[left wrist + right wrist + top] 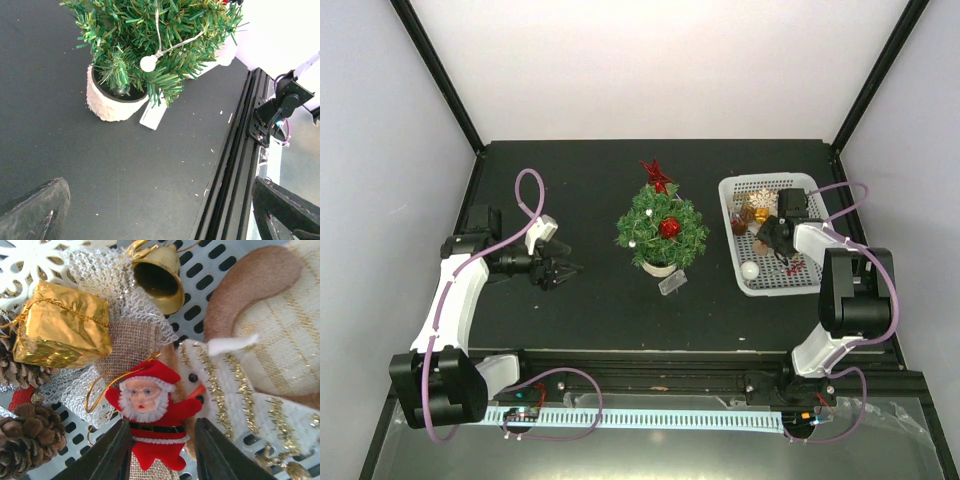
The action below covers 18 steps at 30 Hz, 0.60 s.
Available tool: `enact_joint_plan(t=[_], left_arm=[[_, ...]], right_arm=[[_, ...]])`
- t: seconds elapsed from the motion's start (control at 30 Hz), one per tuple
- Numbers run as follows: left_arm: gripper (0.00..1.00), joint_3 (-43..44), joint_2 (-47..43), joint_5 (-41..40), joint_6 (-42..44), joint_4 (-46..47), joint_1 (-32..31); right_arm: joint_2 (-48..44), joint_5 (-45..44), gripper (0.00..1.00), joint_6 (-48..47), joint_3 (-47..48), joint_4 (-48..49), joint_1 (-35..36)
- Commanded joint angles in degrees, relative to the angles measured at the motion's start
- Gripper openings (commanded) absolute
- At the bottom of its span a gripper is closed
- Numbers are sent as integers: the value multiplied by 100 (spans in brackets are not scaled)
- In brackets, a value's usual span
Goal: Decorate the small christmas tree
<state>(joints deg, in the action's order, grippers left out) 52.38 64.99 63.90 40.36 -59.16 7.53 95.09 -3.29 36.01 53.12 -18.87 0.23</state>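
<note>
Right fingers (pixel 115 455) parted astride Santa ornament (pixel 150 410), left fingers (pixel 30 210) seemingly spread, small christmas tree (pixel 661 228) upright, red star (pixel 656 175) topmost

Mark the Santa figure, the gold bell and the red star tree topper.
Santa figure (pixel 152 416): right wrist view, on the beard at mid-figure.
gold bell (pixel 159 279): right wrist view, on its open mouth.
red star (pixel 656 175): top external view, on the star's centre.

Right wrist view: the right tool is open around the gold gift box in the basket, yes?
No, not the gift box. In the right wrist view the right tool is open around the Santa ornament in the basket; the gold gift box lies clear of the tool, further up the picture to the left.
</note>
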Motion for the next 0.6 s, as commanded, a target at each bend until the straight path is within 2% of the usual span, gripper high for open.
enact_joint_plan(t=[0.0,0.17,0.3,0.57], left_arm=[[99,212,37,181,164,-105,20],[99,220,51,176,156,-105,26],[99,221,44,172,150,-105,22],[99,218,36,149,121,-78,25]], right_arm=[[149,140,33,-115,43,236,-36],[62,95,13,-166,-48,309,-34],[-190,26,2,-190,-74,294,-36],[-833,-73,1,-272,-204,153,-40]])
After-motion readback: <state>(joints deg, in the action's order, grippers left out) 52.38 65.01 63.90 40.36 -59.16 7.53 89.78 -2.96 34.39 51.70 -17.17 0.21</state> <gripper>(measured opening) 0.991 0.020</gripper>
